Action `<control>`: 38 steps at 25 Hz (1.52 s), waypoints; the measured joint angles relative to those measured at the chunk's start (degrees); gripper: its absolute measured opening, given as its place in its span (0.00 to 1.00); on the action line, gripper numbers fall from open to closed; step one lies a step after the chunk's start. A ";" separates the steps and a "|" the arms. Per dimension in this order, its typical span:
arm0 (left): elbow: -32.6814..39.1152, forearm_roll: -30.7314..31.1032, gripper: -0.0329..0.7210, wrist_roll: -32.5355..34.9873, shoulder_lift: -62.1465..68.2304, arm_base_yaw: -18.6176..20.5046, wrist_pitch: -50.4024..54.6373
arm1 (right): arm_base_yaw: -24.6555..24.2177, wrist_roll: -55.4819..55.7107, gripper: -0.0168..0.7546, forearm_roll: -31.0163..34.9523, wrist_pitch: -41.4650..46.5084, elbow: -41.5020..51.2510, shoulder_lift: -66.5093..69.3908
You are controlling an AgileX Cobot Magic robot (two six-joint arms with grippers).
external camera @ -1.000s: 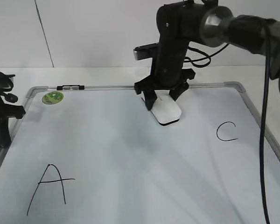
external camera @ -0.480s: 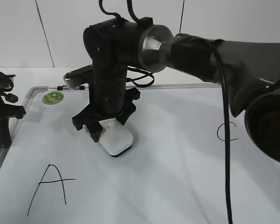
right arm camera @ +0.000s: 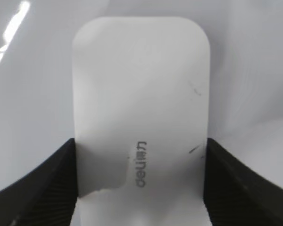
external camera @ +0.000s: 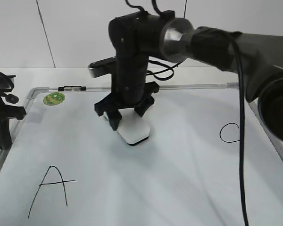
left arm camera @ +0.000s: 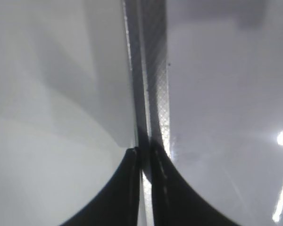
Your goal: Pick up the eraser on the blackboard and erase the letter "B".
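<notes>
My right gripper (external camera: 128, 117) is shut on the white eraser (external camera: 134, 130) and presses it flat on the blackboard (external camera: 188, 169) near the board's middle. In the right wrist view the eraser (right arm camera: 140, 108) sits between the two black fingers (right arm camera: 140, 174), its grey lettering facing up. No letter "B" shows on the board; only a black "A" (external camera: 52, 190) and a black "C" (external camera: 228, 133) are drawn. My left gripper (external camera: 2, 125) rests at the board's left edge, its jaws (left arm camera: 144, 155) together over the metal frame (left arm camera: 153, 94).
A round green sticker (external camera: 53, 98) sits at the board's top left corner, by a small black clip (external camera: 71, 88) on the frame. The right arm's cable hangs across the right side of the board. A white wall stands behind.
My right gripper swept the eraser left across the board from the upper middle, then back a little to the right. The left arm has not moved.
</notes>
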 joint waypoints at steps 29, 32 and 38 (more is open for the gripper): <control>0.00 -1.01 0.07 0.00 0.19 0.00 0.75 | -13.42 1.11 0.76 -1.78 0.74 16.76 -23.56; 0.00 -1.01 0.07 0.00 0.19 0.00 0.75 | -16.63 1.69 0.76 -2.12 0.74 21.68 -28.10; 0.00 -1.08 0.07 0.00 0.19 0.00 0.87 | -26.27 2.63 0.76 -2.53 0.87 31.66 -37.01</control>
